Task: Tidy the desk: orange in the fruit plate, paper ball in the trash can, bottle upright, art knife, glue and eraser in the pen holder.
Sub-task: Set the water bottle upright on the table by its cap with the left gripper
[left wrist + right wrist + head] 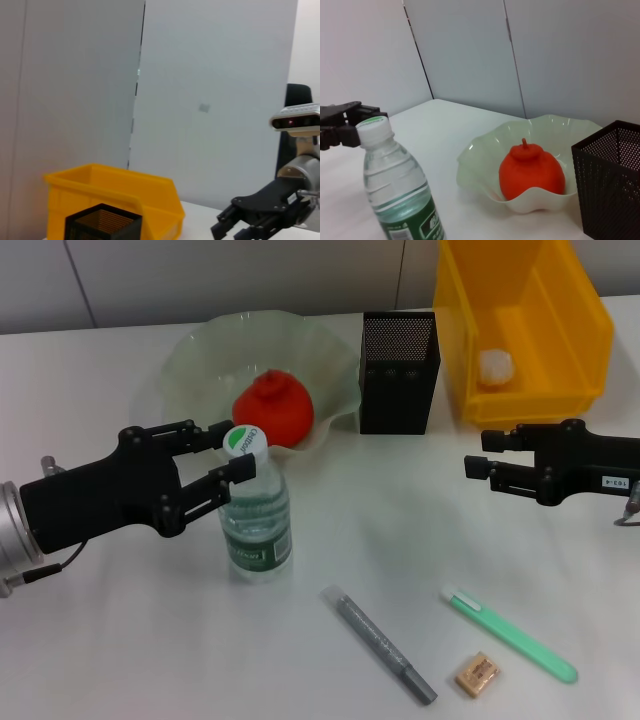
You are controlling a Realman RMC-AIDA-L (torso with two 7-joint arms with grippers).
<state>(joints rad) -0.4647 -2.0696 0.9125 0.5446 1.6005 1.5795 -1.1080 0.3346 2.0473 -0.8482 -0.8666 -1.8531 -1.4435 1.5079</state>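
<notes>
While the bottle [256,510] stands upright on the white table [120,640], the left gripper [226,453] sits level with its white-and-green cap, with the fingers on both sides of the cap; I cannot tell for sure if they touch it. In the right wrist view the same bottle [400,185] is upright and the tips of the left gripper [342,127] are at the cap. Behind the bottle, the orange [274,408] lies inside the fruit plate [190,355], near its front wall. To the right of the plate stands the pen holder [398,372], and beside it the trash can [520,325], which has the white paper ball [496,367] on its floor. The right gripper [478,454] hovers above the table in front of the trash can, holding nothing, with its two fingers parted. On the near part of the table lie three things, all outside the pen holder: a grey stick-like tool [385,645], a green pen-shaped tool [510,635] well apart from it, and the eraser [477,675] between their near ends, touching neither of them. From the left wrist view, the pen holder [102,225] shows in front of the trash can [115,192], and the right gripper [235,230] is seen farther off.
</notes>
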